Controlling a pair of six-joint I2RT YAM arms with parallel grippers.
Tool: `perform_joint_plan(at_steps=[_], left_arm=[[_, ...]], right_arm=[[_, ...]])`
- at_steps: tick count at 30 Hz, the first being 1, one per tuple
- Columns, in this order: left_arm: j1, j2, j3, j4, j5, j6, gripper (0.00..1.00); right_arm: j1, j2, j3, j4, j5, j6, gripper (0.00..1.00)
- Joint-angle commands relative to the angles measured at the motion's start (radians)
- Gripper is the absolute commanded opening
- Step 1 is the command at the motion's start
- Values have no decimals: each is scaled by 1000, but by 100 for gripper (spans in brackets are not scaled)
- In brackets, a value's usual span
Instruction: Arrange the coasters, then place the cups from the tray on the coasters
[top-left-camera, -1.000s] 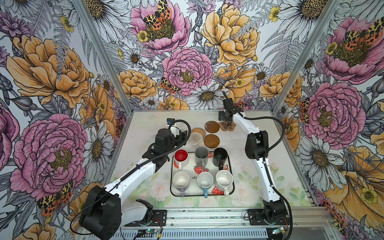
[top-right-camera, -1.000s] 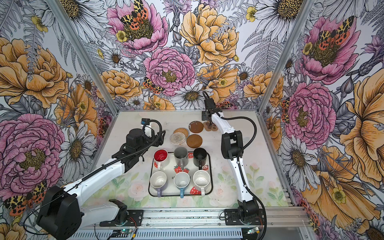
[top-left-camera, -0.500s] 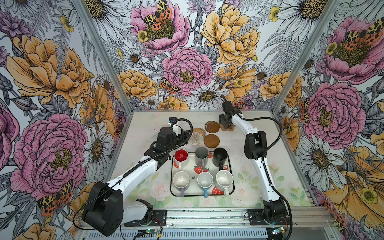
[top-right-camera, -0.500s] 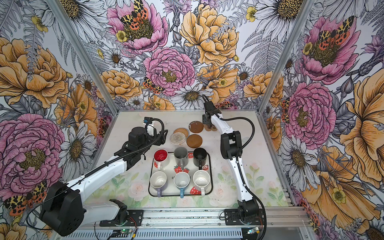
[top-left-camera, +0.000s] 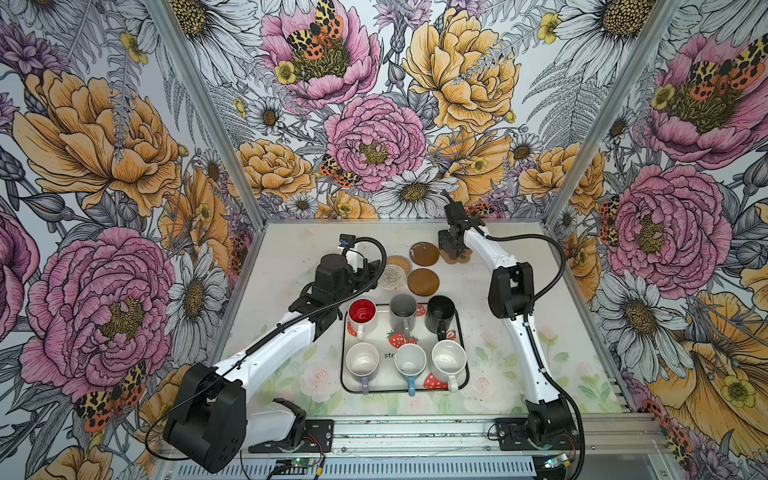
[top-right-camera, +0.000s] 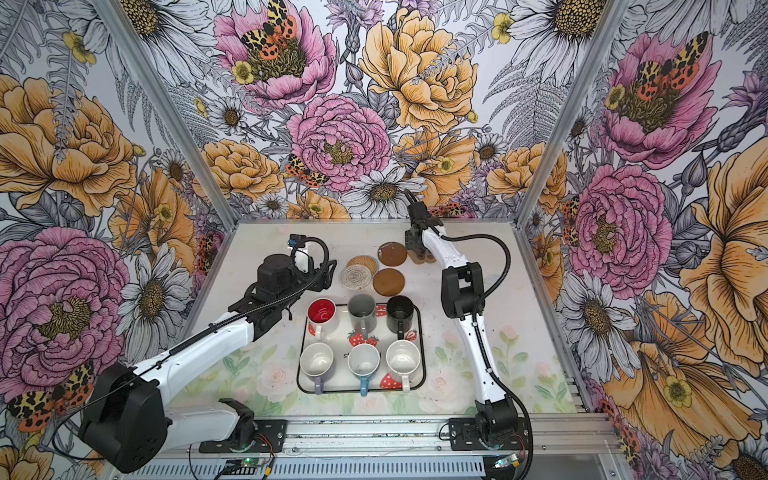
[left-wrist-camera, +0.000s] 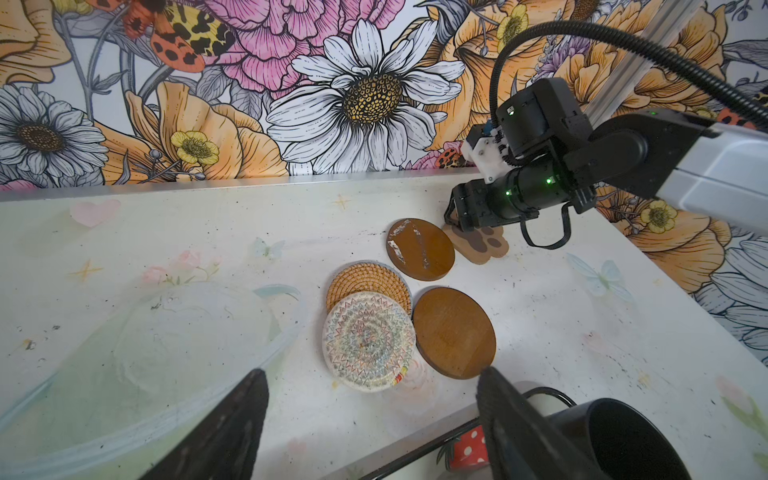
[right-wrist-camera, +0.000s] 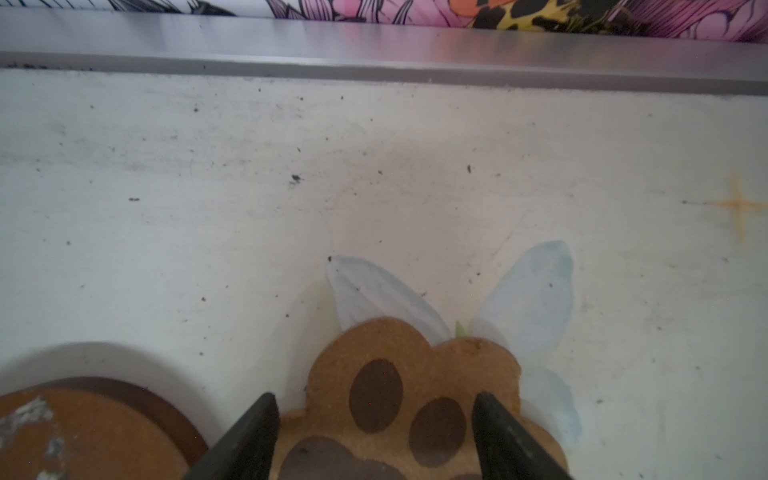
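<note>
Floral wallpaper walls in the pale table (top-left-camera: 511, 332) on three sides. In both top views we see the tray (top-left-camera: 342, 365) near the front edge, carrying all six cups in two rows. The red-lined mug (top-left-camera: 362, 312), grey mug (top-left-camera: 403, 306) and black mug (top-left-camera: 440, 309) stand behind. The lilac-handled mug (top-left-camera: 362, 360), blue-handled mug (top-left-camera: 410, 360) and speckled mug (top-left-camera: 448, 356) stand in front. The coasters cluster just behind the tray. The left gripper (top-left-camera: 372, 269) hangs at their left and the right gripper (top-left-camera: 451, 250) at their right.

From the left wrist we see the left gripper's jaws spread wide with nothing between them. On the table, the pale woven coaster (left-wrist-camera: 368, 340) overlaps the tan woven coaster (left-wrist-camera: 368, 282). The plain brown disc (left-wrist-camera: 455, 332) lies just beside them, with the scuffed brown disc (left-wrist-camera: 419, 249) farther back.

From the right wrist we see the paw coaster (right-wrist-camera: 415, 374) flat on the table. The right gripper's jaws stand apart on either side of it, not clamped. The scuffed brown disc lies just beside the coaster.
</note>
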Motion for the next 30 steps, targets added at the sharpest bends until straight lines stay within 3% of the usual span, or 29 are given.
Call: perform_joint_plan(at_steps=[1,19,30], left_arm=[[-10,-30,3,6,24,13,80],[-31,-65,-7,7,26,16,80],[-45,-73,-9,6,23,17,80]], right_arm=[[0,20,1,-126,-44,-23,74],[-42,-203,-333,-162,-202,-79,66],[-70,-305,-526,-146,-203,-85,60]])
